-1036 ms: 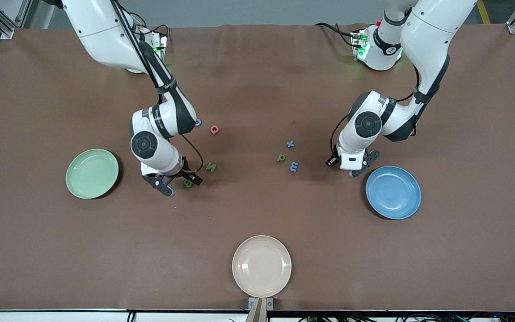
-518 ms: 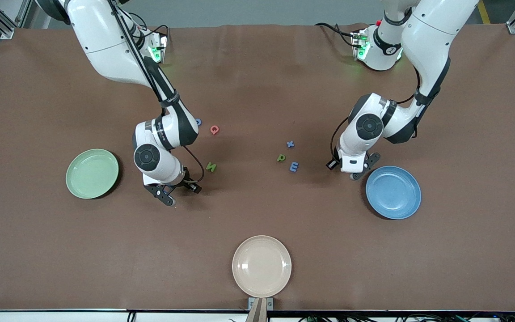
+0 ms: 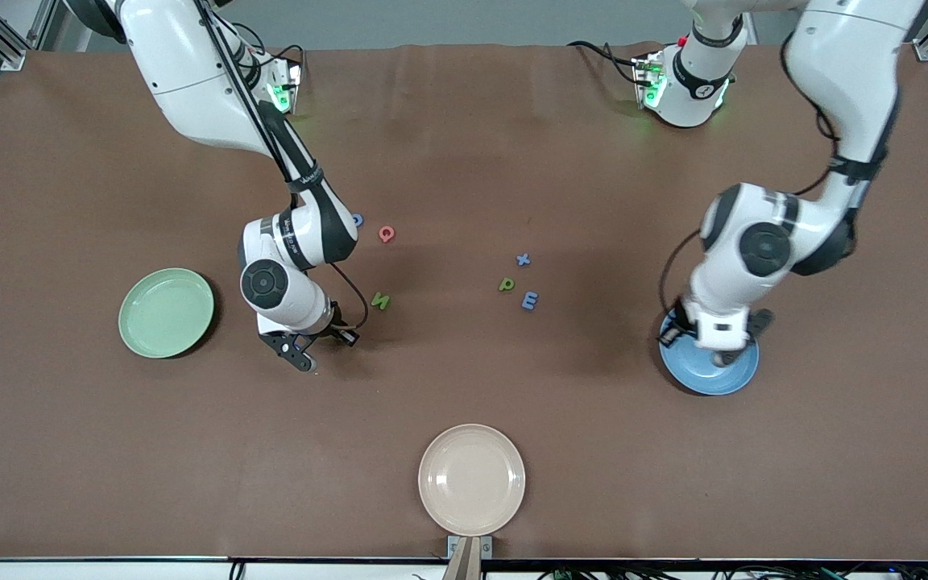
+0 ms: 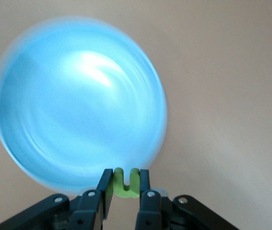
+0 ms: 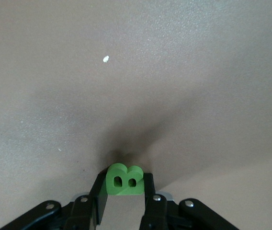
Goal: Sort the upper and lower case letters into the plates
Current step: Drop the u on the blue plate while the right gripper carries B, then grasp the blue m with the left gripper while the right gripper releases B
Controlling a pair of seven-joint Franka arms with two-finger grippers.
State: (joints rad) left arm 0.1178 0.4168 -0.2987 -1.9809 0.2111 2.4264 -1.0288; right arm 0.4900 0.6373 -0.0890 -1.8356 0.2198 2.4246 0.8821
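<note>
My left gripper point(image 3: 712, 348) is over the blue plate point(image 3: 706, 377) and is shut on a green letter U point(image 4: 126, 184); the left wrist view shows the gripper point(image 4: 125, 182) at the plate's point(image 4: 78, 105) rim. My right gripper point(image 3: 321, 345) is low at the table, between the mint green plate point(image 3: 166, 312) and a green N point(image 3: 381, 302), and in the right wrist view the gripper point(image 5: 124, 186) is shut on a green B point(image 5: 124, 179). A red Q point(image 3: 386, 234), a blue x point(image 3: 523, 259), a green p point(image 3: 507, 283) and a blue E point(image 3: 529, 300) lie mid-table. Another blue letter point(image 3: 358, 219) is half hidden by the right arm.
A cream-beige plate point(image 3: 472, 479) sits nearest the front camera at the table's middle edge. The brown table point(image 3: 464, 387) is bare between it and the letters.
My left gripper has swung from beside the blue E to over the blue plate. My right gripper has dropped onto the green B, which no longer shows in the front view.
</note>
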